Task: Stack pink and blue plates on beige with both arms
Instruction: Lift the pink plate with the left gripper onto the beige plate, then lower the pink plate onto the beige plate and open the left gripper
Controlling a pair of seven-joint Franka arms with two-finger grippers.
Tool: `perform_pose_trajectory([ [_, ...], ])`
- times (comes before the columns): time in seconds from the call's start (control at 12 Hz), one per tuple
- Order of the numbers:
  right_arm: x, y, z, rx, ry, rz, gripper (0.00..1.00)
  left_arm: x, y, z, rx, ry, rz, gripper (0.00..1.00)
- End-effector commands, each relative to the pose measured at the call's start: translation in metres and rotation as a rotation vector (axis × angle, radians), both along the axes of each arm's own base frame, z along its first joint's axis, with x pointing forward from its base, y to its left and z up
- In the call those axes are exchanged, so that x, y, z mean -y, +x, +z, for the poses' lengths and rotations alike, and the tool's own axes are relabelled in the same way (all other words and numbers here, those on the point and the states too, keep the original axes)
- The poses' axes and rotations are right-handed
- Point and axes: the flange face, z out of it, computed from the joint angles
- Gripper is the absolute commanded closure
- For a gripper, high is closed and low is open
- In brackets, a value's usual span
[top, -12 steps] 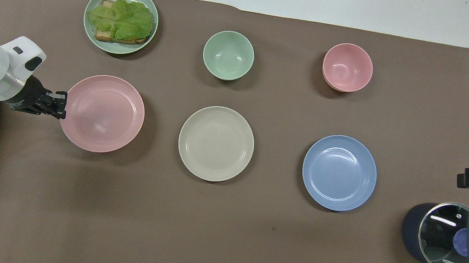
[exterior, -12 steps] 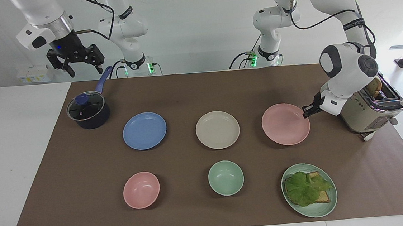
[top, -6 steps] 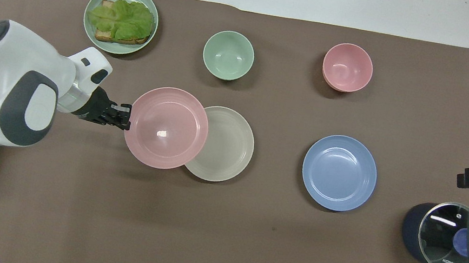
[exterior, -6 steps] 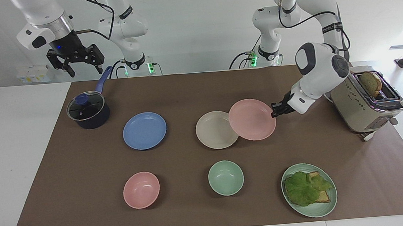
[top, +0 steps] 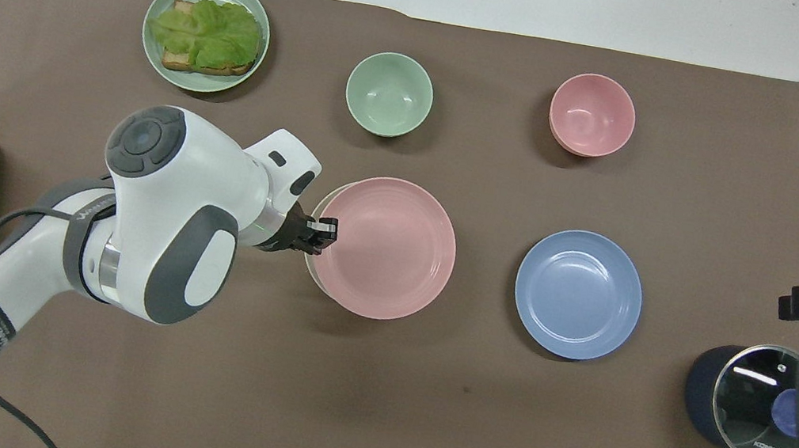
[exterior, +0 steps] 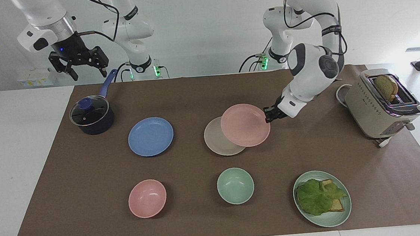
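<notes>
My left gripper (exterior: 268,115) (top: 324,232) is shut on the rim of the pink plate (exterior: 244,125) (top: 387,250). It holds the plate just above the beige plate (exterior: 215,142) (top: 314,274) and covers most of it. Only the beige plate's edge shows. The blue plate (exterior: 150,136) (top: 578,294) lies flat on the brown mat beside the beige one, toward the right arm's end. My right gripper (exterior: 88,72) hangs open, high over the table edge by the pot, with nothing in it.
A dark lidded pot (exterior: 91,116) with a blue handle stands near the right arm. A toaster (exterior: 381,108) stands at the left arm's end. Farthest from the robots are a pink bowl (exterior: 147,198), a green bowl (exterior: 235,185) and a green plate (exterior: 330,221) with lettuce and toast.
My left arm has lifted the pink plate from beside the toaster and carried it toward the middle, over the beige plate. The right arm has stayed put.
</notes>
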Motion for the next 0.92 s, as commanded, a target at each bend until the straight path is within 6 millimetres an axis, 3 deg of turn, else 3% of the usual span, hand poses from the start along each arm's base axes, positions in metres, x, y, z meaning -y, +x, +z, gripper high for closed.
perform_pose_trajectory([
  [0.0, 0.002, 0.002, 0.002, 0.012, 0.018, 0.005, 0.0, -0.012, 0.002, -0.021, 0.052, -0.008, 0.036, 1.0],
  [0.17, 0.002, 0.002, 0.002, 0.012, 0.018, 0.005, 0.0, -0.019, 0.008, -0.033, 0.045, 0.0, 0.042, 1.0],
  [0.5, 0.002, 0.002, 0.003, 0.013, 0.018, 0.005, 0.0, -0.037, 0.016, -0.035, 0.05, 0.004, 0.041, 1.0],
  [0.58, 0.002, 0.002, 0.002, 0.012, 0.018, 0.005, 0.0, -0.038, 0.017, -0.035, 0.051, 0.006, 0.04, 0.45],
  [0.67, 0.002, 0.002, 0.002, 0.012, 0.018, 0.005, 0.0, -0.039, 0.017, -0.035, 0.052, 0.009, 0.04, 0.0],
  [0.83, 0.002, 0.002, 0.002, 0.012, 0.018, 0.005, 0.0, -0.043, 0.019, -0.035, 0.051, 0.009, 0.046, 0.0],
])
